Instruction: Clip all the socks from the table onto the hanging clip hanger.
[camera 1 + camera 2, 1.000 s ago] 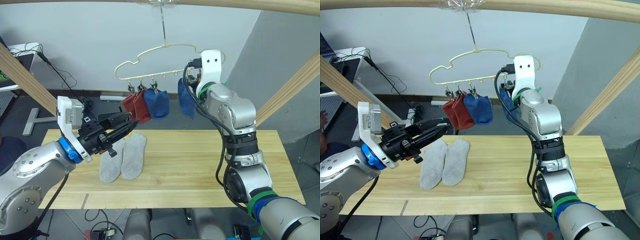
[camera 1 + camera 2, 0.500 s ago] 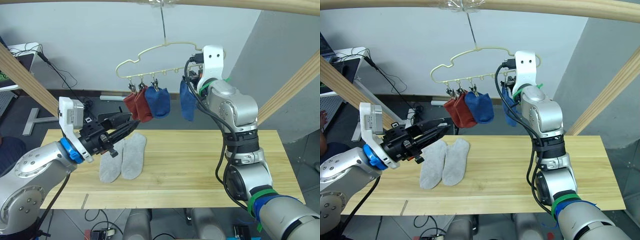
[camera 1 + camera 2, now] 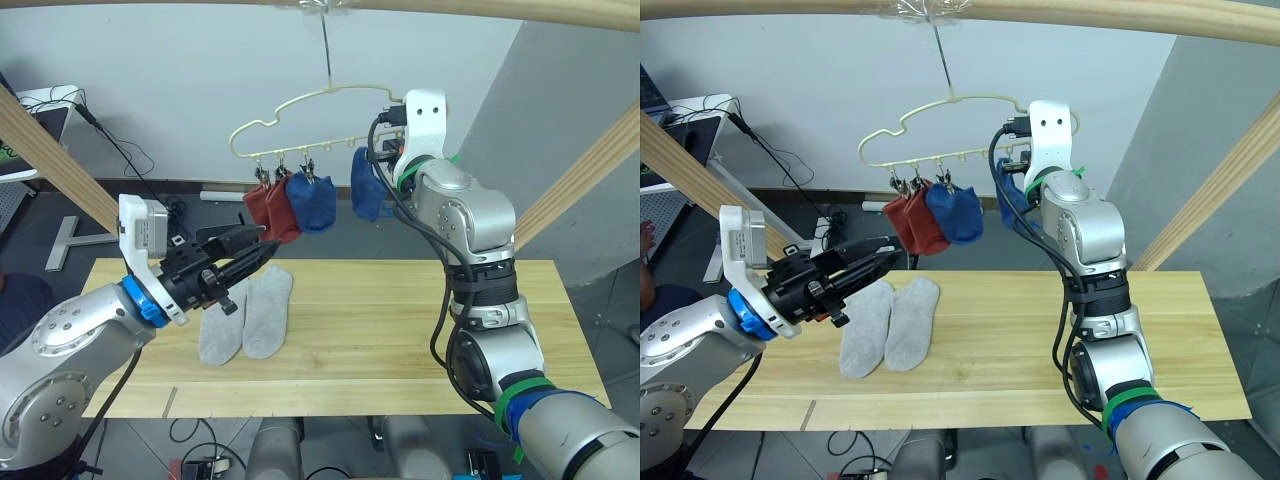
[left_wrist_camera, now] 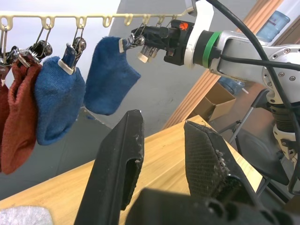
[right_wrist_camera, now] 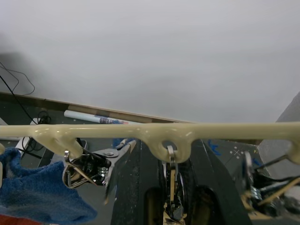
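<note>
1. Two end effectors are at work. The right end effector (image 4: 143, 41) is raised to the bar of the clip hanger (image 3: 300, 104) and pinches one of the metal clips, its two fingers closed narrow on it right beside a blue sock. In the right wrist view we see the pale yellow bar crossing just ahead of the fingers, with a clip hanging straight down between them.
2. The left end effector (image 3: 255, 250) hovers above the surface (image 3: 400, 330), holding nothing, its two black fingers (image 4: 117, 159) parted a moderate way and aimed toward the hanging row.
3. From the blue sock beside the right end effector, at 9 o'clock along the bar, we see a second blue sock (image 3: 313, 203) clipped up, and further toward 9 o'clock two rust red socks (image 3: 268, 212) hanging against each other, touching.
4. The hanger hangs by its metal hook (image 3: 326, 50) from a wooden beam (image 3: 480, 10) overhead.
5. Two light grey socks (image 3: 246, 316) lie flat side by side on the pale wood surface, touching along their length, at 6 o'clock from the left end effector and at 7 o'clock from the hanger.
</note>
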Available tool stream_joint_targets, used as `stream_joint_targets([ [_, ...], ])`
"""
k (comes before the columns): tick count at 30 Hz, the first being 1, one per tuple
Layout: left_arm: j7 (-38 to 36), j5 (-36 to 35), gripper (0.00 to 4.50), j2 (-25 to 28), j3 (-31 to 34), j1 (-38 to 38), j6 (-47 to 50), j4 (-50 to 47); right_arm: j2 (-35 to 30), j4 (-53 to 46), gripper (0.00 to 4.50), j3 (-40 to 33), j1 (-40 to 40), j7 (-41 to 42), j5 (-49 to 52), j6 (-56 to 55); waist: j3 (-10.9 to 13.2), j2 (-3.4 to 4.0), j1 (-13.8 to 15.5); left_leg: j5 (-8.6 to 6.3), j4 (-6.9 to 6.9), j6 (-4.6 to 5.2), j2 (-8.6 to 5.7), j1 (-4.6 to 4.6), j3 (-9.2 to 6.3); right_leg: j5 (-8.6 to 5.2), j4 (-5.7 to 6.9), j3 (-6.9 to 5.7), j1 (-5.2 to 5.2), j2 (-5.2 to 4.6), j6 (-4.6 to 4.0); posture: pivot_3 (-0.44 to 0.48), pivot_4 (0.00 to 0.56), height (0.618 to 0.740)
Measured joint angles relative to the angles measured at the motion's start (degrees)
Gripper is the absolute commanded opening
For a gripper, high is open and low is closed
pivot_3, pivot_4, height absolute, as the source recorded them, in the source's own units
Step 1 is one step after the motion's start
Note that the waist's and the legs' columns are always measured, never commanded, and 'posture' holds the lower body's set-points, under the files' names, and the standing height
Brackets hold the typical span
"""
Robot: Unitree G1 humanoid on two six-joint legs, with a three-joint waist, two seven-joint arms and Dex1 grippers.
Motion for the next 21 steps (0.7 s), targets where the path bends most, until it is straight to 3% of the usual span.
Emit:
stream_joint_targets([
  [8, 2.6, 3.1, 1.68, 1.8, -0.3, 4.7, 2.8, 0.0, 0.0, -0.3, 0.09, 0.0, 0.0, -0.3, 0.0, 0.3, 0.0, 0.01, 0.0, 0.0, -0.01, 0.0, 0.0, 0.0, -0.01, 0.0, 0.01, 0.0, -0.01, 0.0, 0.0, -0.066, 0.3, 0.74],
  [11, 5.2, 6.1, 1.68, 5.4, -3.2, 5.6, 7.8, 2.0, 0.2, -1.0, 0.09, 0.0, 0.0, -0.6, 0.0, 0.9, 0.1, 0.07, 0.0, 0.0, 0.0, 0.0, -0.01, 0.01, -0.01, -0.01, 0.03, 0.02, -0.01, 0.0, 0.01, -0.068, 0.305, 0.74],
  [17, 8.5, 17.3, 1.68, 5.8, -13.3, 2.9, 10.7, 8.9, 0.5, -2.4, 0.09, 0.0, 0.0, -1.0, 0.2, 2.3, 0.3, 0.12, 0.0, 0.0, -0.03, 0.0, 0.0, 0.0, 0.01, -0.01, 0.02, 0.01, -0.08, 0.01, 0.0, -0.07, 0.314, 0.74],
  [21, 6.7, 22.9, 2.54, 5.0, -17.6, 0.5, 8.9, 11.9, 0.8, -2.9, 0.09, -0.1, 0.0, -1.1, 0.3, 2.8, 0.3, 0.14, 0.0, 0.0, -0.04, 0.0, 0.0, -0.08, 0.03, 0.0, 0.01, 0.02, -0.14, -0.01, 0.0, -0.084, 0.321, 0.74],
])
